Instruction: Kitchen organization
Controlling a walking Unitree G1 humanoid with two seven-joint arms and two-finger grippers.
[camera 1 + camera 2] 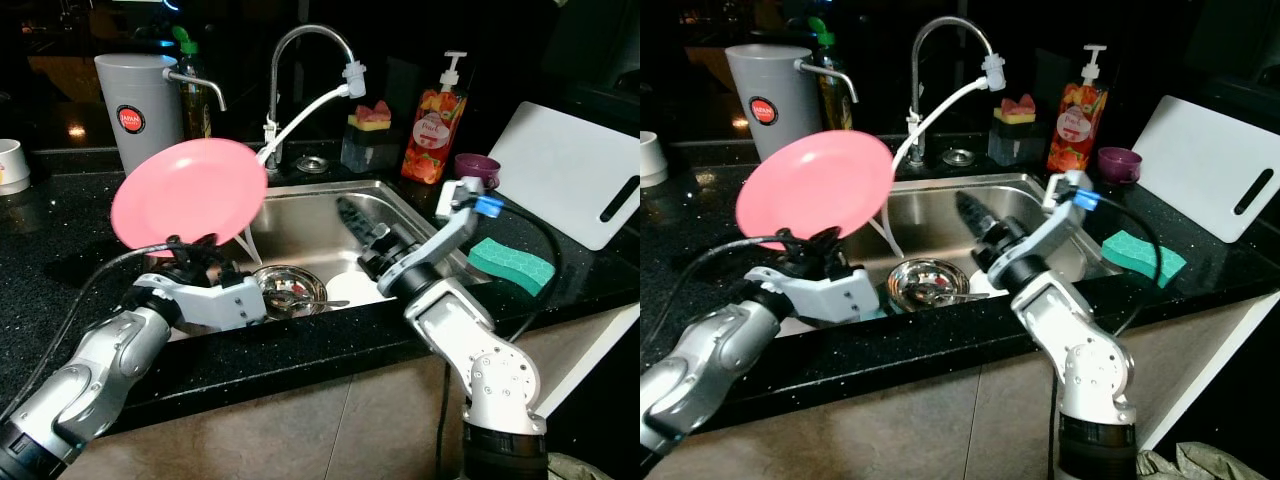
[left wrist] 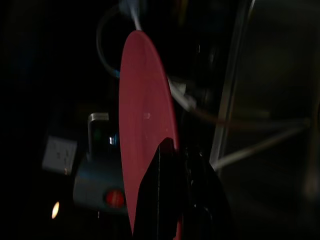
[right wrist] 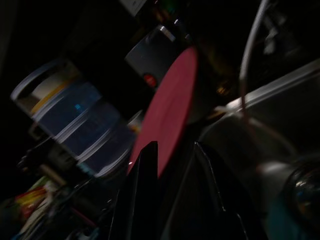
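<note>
A pink plate (image 1: 188, 192) stands almost upright, tilted, above the black counter left of the sink (image 1: 330, 188). My left gripper (image 1: 195, 250) is shut on the plate's lower rim; the left wrist view shows the plate (image 2: 145, 135) edge-on with a black finger (image 2: 162, 200) against it. My right gripper (image 1: 352, 212) hovers over the sink basin and points left toward the plate. Its fingers (image 3: 145, 170) are open with nothing between them, and the plate (image 3: 170, 110) lies beyond them. A steel bowl (image 1: 290, 287) and a white dish (image 1: 356, 290) lie in the basin.
A grey canister (image 1: 140, 105) and a green-capped bottle (image 1: 192, 90) stand behind the plate. The faucet (image 1: 310, 45) with a white hose arches over the sink. To the right are a soap bottle (image 1: 435, 125), a purple cup (image 1: 478, 168), a green sponge (image 1: 512, 262) and a white cutting board (image 1: 575, 170).
</note>
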